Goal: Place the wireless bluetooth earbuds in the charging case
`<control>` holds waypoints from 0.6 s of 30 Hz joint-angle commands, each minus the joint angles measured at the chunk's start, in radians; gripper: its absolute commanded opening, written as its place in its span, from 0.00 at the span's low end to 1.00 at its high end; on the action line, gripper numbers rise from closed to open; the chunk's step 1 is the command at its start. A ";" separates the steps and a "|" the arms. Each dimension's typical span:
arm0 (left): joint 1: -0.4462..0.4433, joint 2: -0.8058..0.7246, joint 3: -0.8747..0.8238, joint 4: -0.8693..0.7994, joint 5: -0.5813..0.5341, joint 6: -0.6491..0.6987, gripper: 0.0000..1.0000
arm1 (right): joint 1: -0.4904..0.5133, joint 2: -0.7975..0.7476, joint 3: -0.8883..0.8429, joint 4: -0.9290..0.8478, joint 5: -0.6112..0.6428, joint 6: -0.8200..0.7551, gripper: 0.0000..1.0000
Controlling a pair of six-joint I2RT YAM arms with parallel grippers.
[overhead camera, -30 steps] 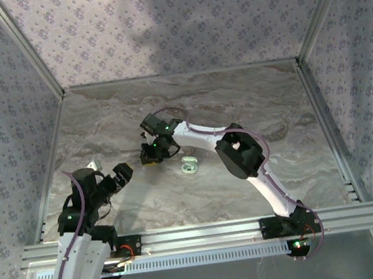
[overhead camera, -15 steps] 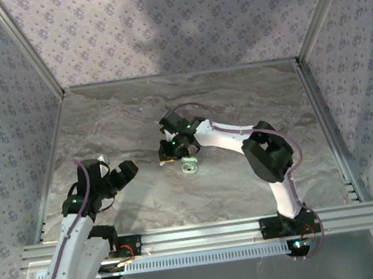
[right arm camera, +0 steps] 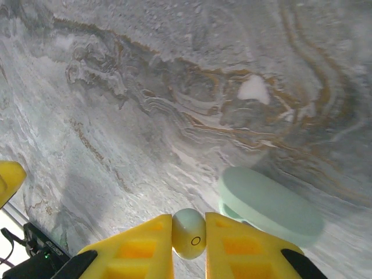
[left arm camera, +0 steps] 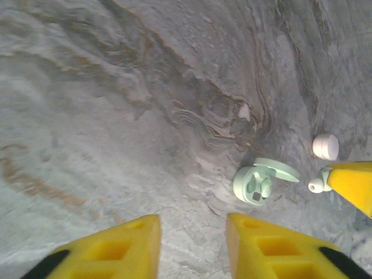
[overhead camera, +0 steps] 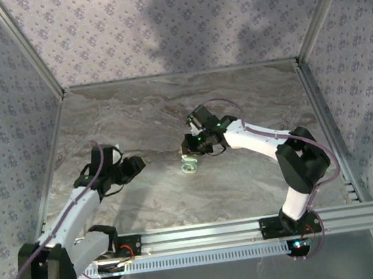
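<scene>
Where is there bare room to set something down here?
Free: the far table strip along the back wall, and the stretch between right arm and right rail. Crowded: mid-table, where the right gripper holds an earbud by the open charging case, left gripper nearby.

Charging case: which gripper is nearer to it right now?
Right. The right gripper, pinching an earbud, hangs close beside the open charging case, just behind it. The left gripper is well off to the case's left, apart from it.

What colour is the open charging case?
The charging case is pale mint green; the left wrist view shows it best.
</scene>
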 commanded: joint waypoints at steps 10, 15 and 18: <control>-0.173 0.432 0.199 0.262 0.071 -0.011 0.00 | -0.116 -0.207 -0.189 -0.004 -0.011 -0.038 0.18; -0.213 0.569 0.274 0.279 0.099 -0.004 0.00 | -0.150 -0.257 -0.241 -0.006 -0.015 -0.041 0.19; -0.230 0.621 0.296 0.290 0.112 -0.013 0.00 | -0.169 -0.277 -0.262 -0.005 -0.021 -0.042 0.19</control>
